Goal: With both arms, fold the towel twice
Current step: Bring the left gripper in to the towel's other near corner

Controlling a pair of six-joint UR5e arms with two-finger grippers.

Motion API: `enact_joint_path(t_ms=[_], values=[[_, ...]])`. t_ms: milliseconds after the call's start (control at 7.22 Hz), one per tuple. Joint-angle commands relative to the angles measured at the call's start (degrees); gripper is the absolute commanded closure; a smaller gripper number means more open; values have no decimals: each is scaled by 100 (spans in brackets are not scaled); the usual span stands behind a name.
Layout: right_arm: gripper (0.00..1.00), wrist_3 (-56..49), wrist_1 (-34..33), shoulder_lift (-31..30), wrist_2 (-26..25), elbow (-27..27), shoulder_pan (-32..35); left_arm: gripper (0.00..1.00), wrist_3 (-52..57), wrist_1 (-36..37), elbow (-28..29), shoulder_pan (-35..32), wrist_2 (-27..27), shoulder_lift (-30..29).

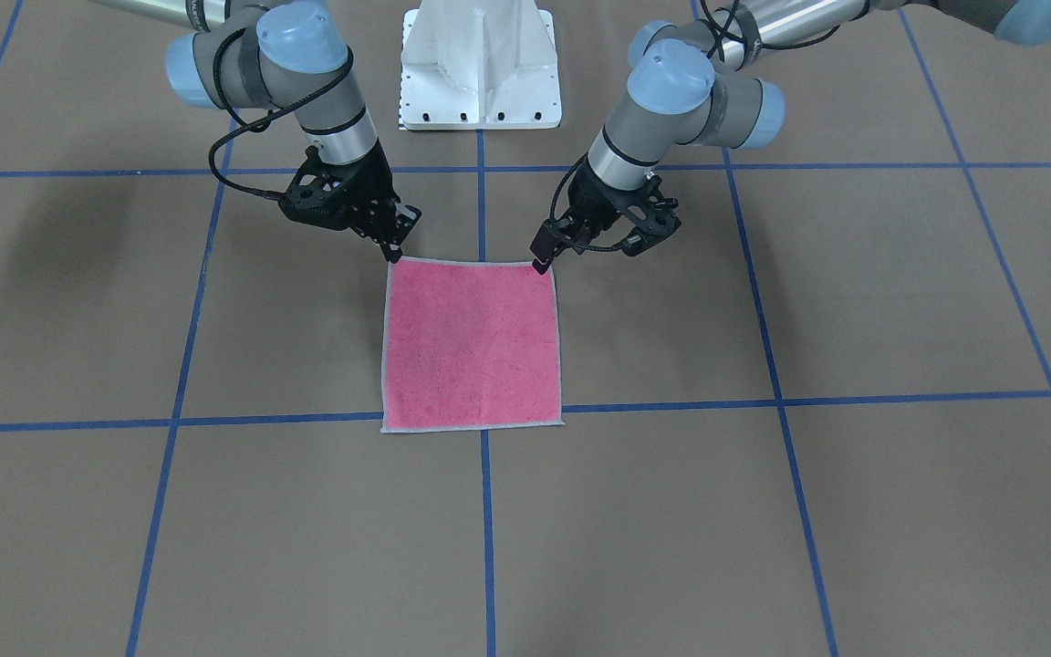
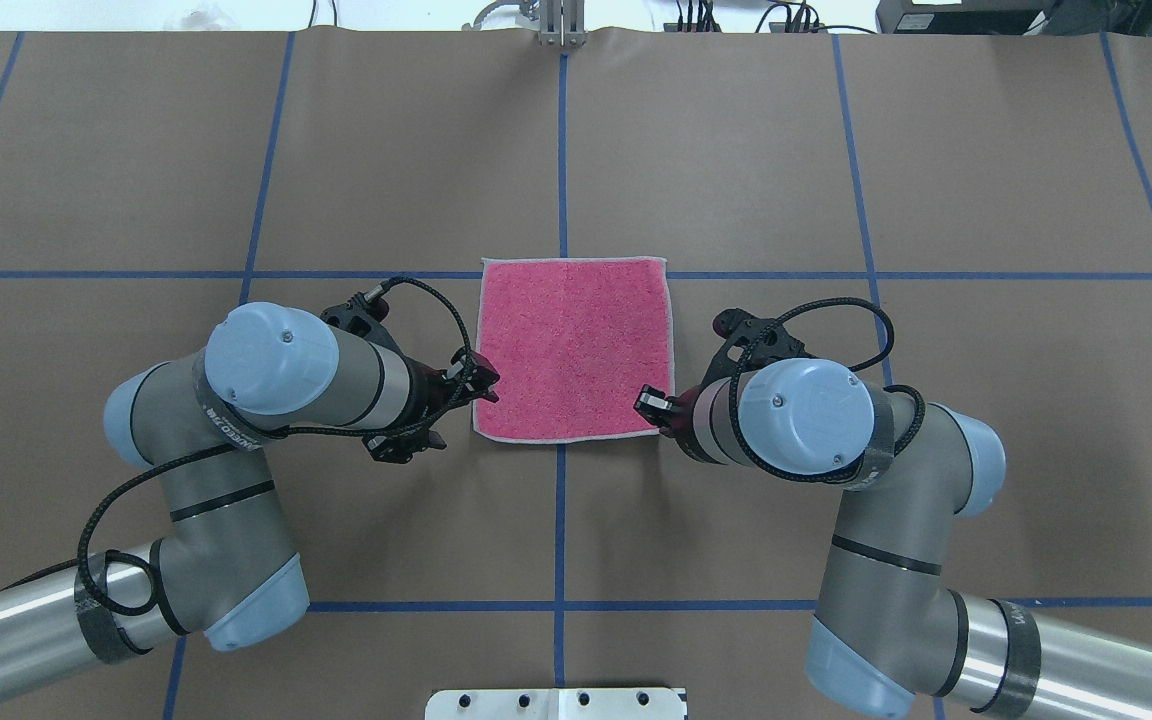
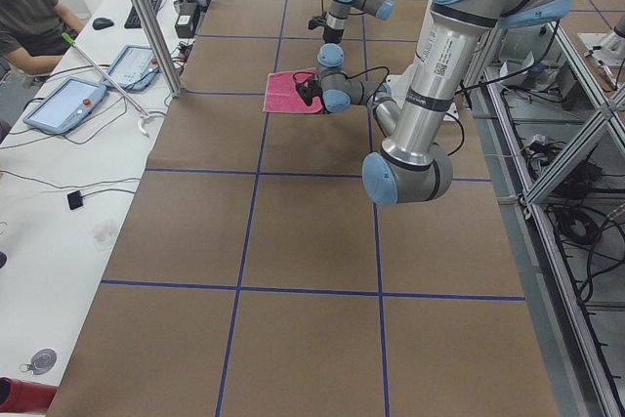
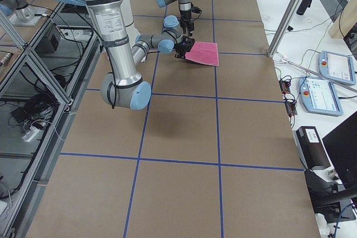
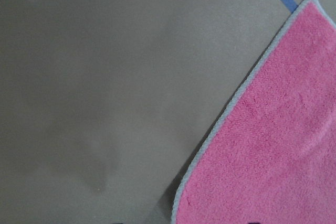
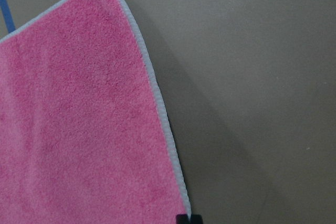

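On the brown worktop (image 1: 763, 511) the towel (image 1: 471, 342) lies unfolded with its near edge raised, pink face up, square to the blue tape lines (image 1: 671, 404). Our left tool (image 1: 541, 262) sits at one corner of the edge nearest the robot, and our right tool (image 1: 394, 251) sits at the other. The left is spread and the right is pinching cloth. We judge the terry light, limp and grippy, so it will sag between holds. We should take the other near corner by the stitched edging and carry both level to the far edge.
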Motion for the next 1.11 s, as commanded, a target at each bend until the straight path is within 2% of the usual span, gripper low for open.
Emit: enact_joint_path(t_ms=[0, 277, 415, 969], values=[[100, 0, 0, 0, 0, -8, -9, 12, -15, 15, 86, 3, -148, -122], [100, 0, 9, 0, 0, 1, -9, 35, -23, 15, 245, 3, -157, -271], [100, 0, 9, 9, 0, 10, 0, 44, -23, 15, 253, 3, -148, -272], [100, 0, 9, 0, 0, 10, -9, 48, -23, 15, 332, 46, -148, -219]])
